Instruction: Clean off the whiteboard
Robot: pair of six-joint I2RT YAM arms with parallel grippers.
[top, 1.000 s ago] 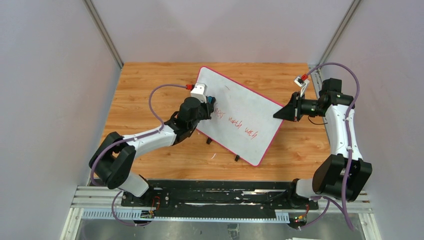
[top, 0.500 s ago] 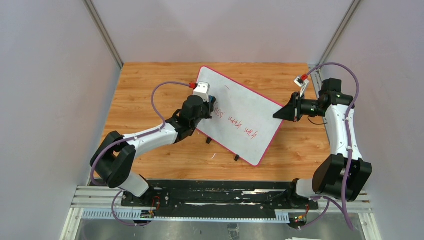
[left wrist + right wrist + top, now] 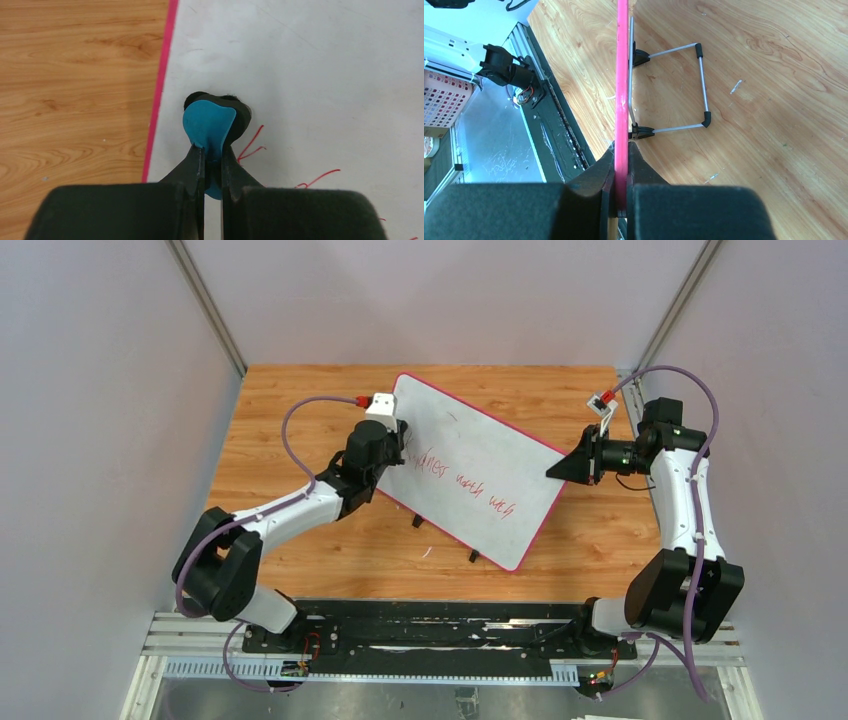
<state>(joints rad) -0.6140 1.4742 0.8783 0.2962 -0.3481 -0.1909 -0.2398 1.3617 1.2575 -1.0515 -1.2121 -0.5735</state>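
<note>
Right wrist, whiteboard (image 3: pixel 622 75) edge-on (pink rim) — pinched inside right gripper (image 3: pixel 621 161)

The red handwriting (image 3: pixel 466 483) on the whiteboard (image 3: pixel 500 445) is scrawled but partly readable.

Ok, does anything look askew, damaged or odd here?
The whiteboard stands on its wire stand, turned diagonal to the table edges, its rim pinched by the right gripper. The left gripper squeezes the blue eraser out of shape. No damage shows.

One whiteboard (image 3: pixel 490 455), one eraser (image 3: pixel 207 122), two arms (image 3: pixel 290 512) (image 3: pixel 685 510).
</note>
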